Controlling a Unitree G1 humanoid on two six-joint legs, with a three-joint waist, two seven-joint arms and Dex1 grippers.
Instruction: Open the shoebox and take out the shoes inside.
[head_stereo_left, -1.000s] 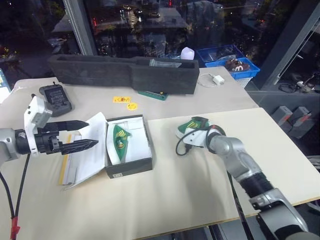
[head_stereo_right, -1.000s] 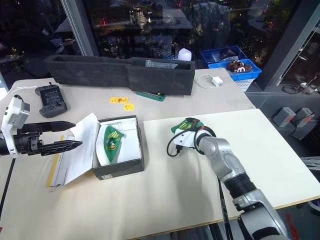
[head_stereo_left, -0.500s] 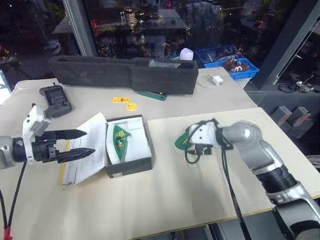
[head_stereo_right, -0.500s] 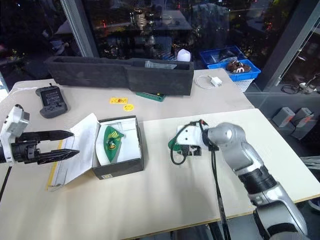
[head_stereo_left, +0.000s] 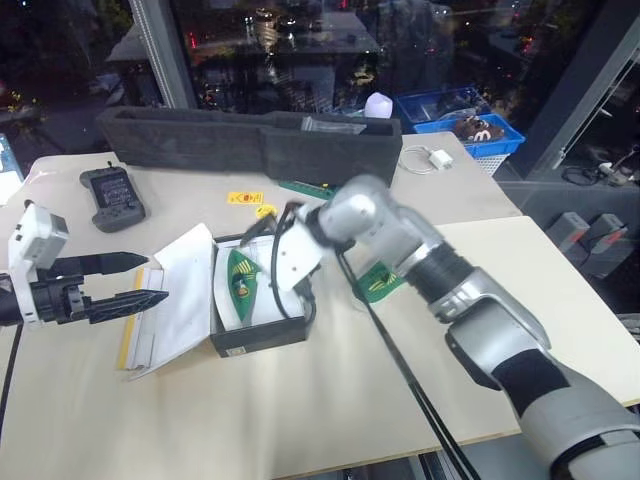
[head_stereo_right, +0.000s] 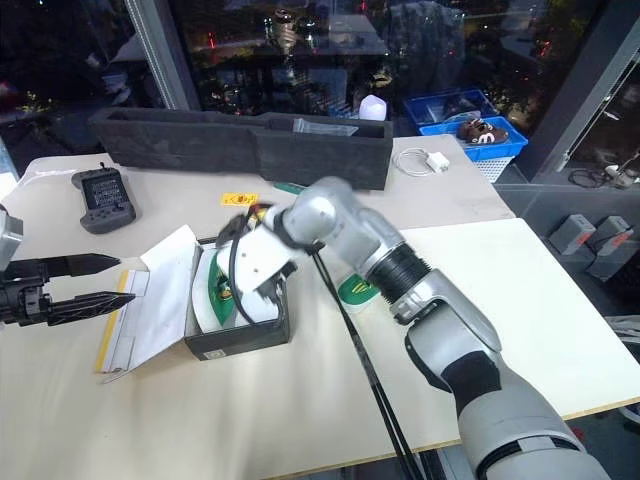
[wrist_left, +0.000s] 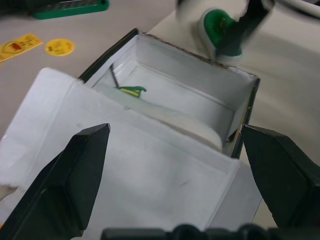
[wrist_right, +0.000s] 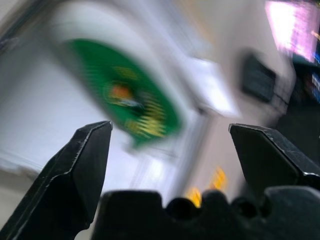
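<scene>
right gripper (head_stereo_left: 300, 300) jaws wide, empty | white green-insoled shoe (head_stereo_left: 241, 283) just below, lengthwise in black cardboard shoebox (head_stereo_left: 262, 335) | left gripper (head_stereo_left: 150, 280) jaws apart, empty, beside lid

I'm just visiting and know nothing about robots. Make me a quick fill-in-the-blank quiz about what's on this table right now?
1. The shoebox lid is ____.
2. One shoe lies ____ the shoebox.
3. The other shoe lies on the ____, outside the box.
4. The right gripper hovers over the shoebox with fingers ____.

Missing words: open; inside; table; open
</scene>
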